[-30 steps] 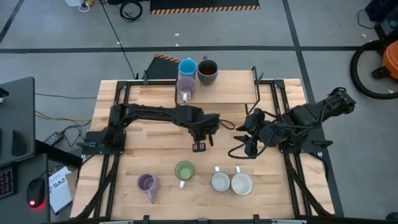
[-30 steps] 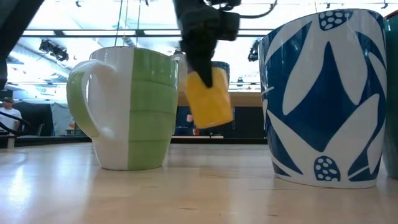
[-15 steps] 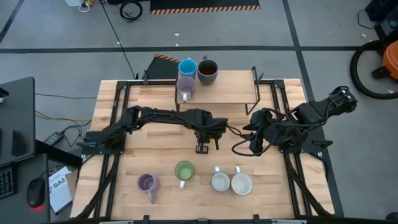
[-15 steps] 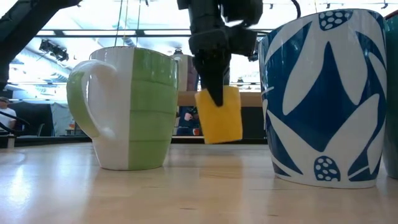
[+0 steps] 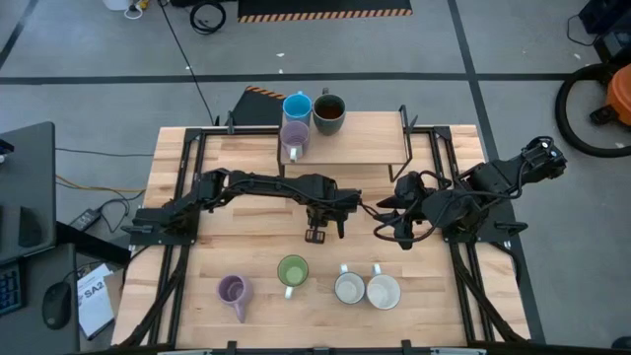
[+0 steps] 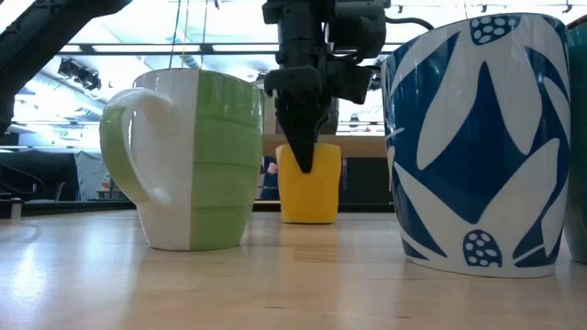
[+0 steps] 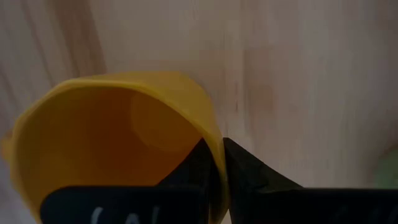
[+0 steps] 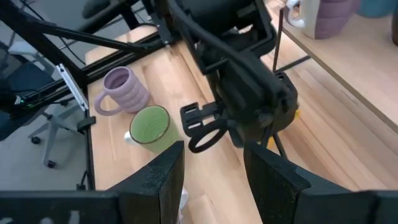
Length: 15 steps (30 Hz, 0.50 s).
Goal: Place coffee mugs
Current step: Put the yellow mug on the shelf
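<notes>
The wooden surface (image 5: 246, 247) carries the yellow-orange mug (image 6: 309, 188) upright near centre, at 12 o'clock from the green mug (image 5: 292, 270). Left end effector (image 6: 303, 156) pinches its rim; right end effector (image 5: 394, 229), released, waits at 3 o'clock.

A grey concrete floor (image 5: 89, 89) crossed by dark seam lines surrounds the wooden table (image 5: 237, 261). A black-and-yellow hazard strip (image 5: 325, 13) lies along the top edge, with coiled black cable (image 5: 207, 16) beside it. At the left edge sits a dark desk (image 5: 25, 187); an orange vacuum (image 5: 601, 99) stands at upper right. Bright ceiling lights (image 6: 183, 32) fill the low view's upper part.
</notes>
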Tool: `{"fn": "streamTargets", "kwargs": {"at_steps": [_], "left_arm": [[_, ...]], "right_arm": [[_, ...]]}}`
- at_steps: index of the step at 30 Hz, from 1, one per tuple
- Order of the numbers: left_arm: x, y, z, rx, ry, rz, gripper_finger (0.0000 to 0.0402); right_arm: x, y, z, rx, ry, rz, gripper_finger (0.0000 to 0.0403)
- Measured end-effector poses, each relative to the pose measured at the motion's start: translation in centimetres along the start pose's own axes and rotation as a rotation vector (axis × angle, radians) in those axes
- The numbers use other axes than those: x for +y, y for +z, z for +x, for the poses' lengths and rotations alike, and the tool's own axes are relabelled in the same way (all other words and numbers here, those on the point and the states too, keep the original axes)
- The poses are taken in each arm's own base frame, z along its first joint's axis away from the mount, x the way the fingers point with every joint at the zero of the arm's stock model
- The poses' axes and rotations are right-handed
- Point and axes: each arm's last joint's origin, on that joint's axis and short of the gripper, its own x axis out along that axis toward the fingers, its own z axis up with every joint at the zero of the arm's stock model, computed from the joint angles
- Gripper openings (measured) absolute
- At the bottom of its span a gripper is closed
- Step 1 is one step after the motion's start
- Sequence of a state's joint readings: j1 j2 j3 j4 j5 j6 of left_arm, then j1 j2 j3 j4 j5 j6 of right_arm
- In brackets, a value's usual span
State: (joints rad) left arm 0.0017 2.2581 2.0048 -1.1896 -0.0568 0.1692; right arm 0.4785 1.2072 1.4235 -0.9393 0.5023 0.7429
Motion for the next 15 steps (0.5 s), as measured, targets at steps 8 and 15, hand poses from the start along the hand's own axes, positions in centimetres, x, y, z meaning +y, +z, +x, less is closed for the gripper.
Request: {"fn": "streamTargets", "kwargs": {"at_steps": [8, 15], "left_arm": [[0.1, -0.06, 0.0, 0.009, 0.025, -0.03, 0.0053], [-0.34, -0.08, -0.2, 0.011, 0.023, -0.125, 0.0135]], "right_arm": [[0.58, -0.03, -0.22, -0.014, 0.044, -0.025, 0.0171], [1.0, -0.54, -0.57, 0.002, 0.063, -0.05, 0.0171]]}}
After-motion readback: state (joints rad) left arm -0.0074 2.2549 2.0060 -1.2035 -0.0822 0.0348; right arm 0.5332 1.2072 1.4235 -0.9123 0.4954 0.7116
